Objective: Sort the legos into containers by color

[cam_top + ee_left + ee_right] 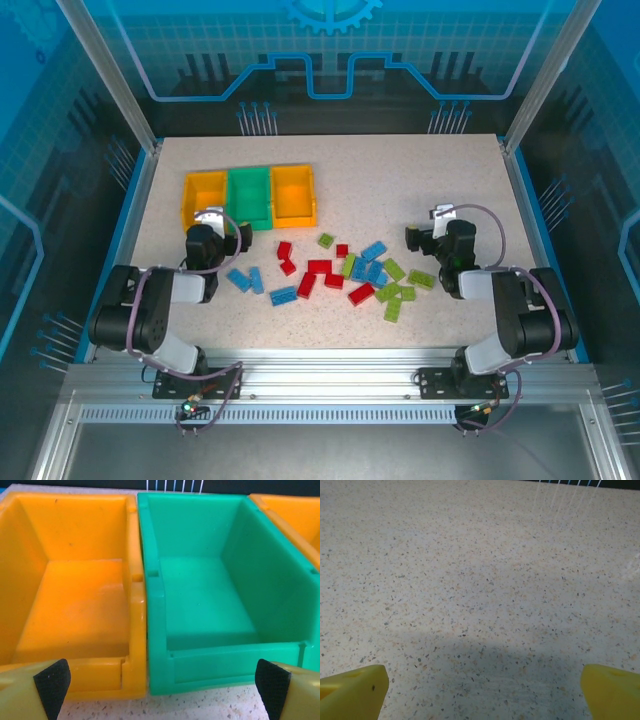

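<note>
Three containers stand in a row at the back left: a yellow-orange bin (203, 195), a green bin (249, 193) and a second yellow-orange bin (294, 190), all empty. The legos lie loose mid-table: red ones (320, 268), blue ones (372, 252) and light green ones (394, 268). My left gripper (213, 226) hovers open just in front of the bins. In the left wrist view, the left gripper (162, 685) faces the seam between the yellow bin (134, 555) and the green bin (210, 665). My right gripper (438, 226) hangs open over bare table, right of the pile, with nothing between its fingertips (355, 690).
The speckled table (400, 180) has free room at the back right and in front of the pile. Raised blue-edged borders (525, 210) line its left and right sides. A few blue bricks (245, 279) lie close to my left arm.
</note>
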Controlling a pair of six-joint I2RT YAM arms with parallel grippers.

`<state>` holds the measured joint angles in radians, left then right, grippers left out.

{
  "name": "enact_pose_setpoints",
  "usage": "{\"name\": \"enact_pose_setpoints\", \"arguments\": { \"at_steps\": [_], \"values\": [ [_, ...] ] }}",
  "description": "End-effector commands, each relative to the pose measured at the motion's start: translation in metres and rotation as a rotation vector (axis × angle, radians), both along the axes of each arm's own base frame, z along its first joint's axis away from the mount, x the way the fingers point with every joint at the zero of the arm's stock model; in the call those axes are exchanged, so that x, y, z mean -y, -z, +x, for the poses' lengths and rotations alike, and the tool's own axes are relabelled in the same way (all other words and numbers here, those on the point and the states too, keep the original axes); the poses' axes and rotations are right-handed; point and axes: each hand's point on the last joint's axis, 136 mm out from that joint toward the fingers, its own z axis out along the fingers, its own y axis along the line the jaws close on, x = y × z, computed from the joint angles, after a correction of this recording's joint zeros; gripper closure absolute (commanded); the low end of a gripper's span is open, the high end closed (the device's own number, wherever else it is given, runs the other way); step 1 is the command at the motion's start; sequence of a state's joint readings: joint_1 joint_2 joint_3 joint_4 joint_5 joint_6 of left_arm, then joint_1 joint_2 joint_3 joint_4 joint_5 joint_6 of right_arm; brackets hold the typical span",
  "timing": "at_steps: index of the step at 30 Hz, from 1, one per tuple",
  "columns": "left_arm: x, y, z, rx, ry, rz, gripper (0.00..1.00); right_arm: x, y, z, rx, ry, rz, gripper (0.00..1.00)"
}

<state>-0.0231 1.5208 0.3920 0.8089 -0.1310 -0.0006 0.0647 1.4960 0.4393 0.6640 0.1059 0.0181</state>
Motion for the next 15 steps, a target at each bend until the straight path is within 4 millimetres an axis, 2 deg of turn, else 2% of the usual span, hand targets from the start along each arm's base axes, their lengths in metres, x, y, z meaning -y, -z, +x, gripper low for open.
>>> {"name": "enact_pose_setpoints", "arguments": {
  "at_steps": [1, 4, 8, 11, 15],
  "values": [
    [-0.012, -0.035, 0.006, 0.008, -0.069, 0.009, 0.01, 0.006, -0.038, 0.012, -0.014, 0.045, 0.006, 0.0],
    [-0.031, -0.057, 0.002, -0.046, -0.206, -0.022, 0.01, 0.003, -0.045, 0.006, -0.152, 0.064, 0.048, 0.01],
    [-0.042, -0.074, -0.002, -0.14, -0.323, -0.079, 0.01, -0.024, -0.058, -0.001, -0.225, 0.006, 0.136, 0.03],
    [-0.051, -0.075, -0.001, -0.257, -0.402, -0.068, 0.01, -0.051, -0.064, -0.006, -0.281, -0.062, 0.183, 0.04],
    [-0.037, -0.065, 0.014, -0.369, -0.344, -0.105, 0.01, -0.084, -0.069, -0.009, -0.339, -0.152, 0.194, 0.04]
  ]
}}
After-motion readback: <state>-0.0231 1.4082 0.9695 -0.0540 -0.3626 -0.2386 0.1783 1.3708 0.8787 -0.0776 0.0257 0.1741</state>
